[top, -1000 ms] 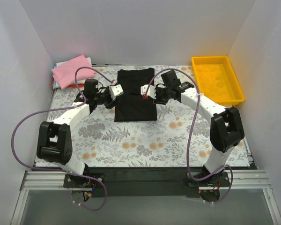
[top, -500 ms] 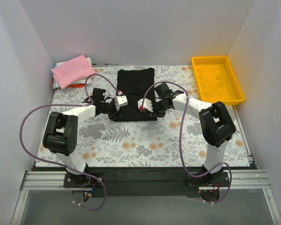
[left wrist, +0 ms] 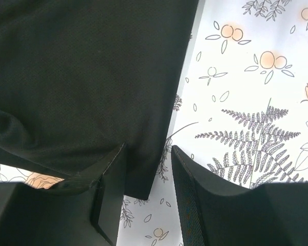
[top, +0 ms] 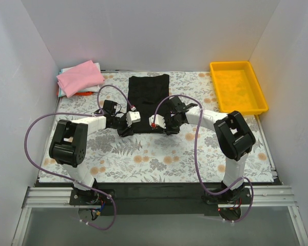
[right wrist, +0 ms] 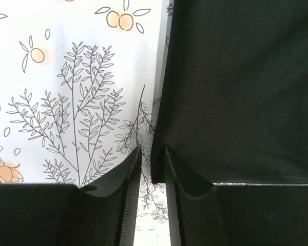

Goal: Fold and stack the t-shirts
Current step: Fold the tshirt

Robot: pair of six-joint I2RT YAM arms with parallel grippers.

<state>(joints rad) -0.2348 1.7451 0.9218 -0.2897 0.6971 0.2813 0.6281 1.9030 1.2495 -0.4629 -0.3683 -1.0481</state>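
Observation:
A black t-shirt point(top: 149, 100), folded into a long strip, lies flat on the flowered cloth at the middle back. My left gripper point(top: 127, 124) is at its near left corner. In the left wrist view the gripper point(left wrist: 149, 148) is open, with the shirt's corner point(left wrist: 138, 179) between the fingers. My right gripper point(top: 162, 124) is at the near right corner. In the right wrist view it point(right wrist: 153, 149) stands narrowly open around the shirt's edge point(right wrist: 158, 171). A folded pink t-shirt point(top: 81, 77) tops a stack at the back left, with pale and orange-red edges below it.
A yellow plastic tray point(top: 238, 87) stands at the back right. White walls close in the left, back and right sides. The arms' purple cables loop over the flowered cloth point(top: 159, 154) near both arms.
Both grippers have moved toward me along the black shirt's sides, from about its middle down to its near corners, and dropped low to the cloth.

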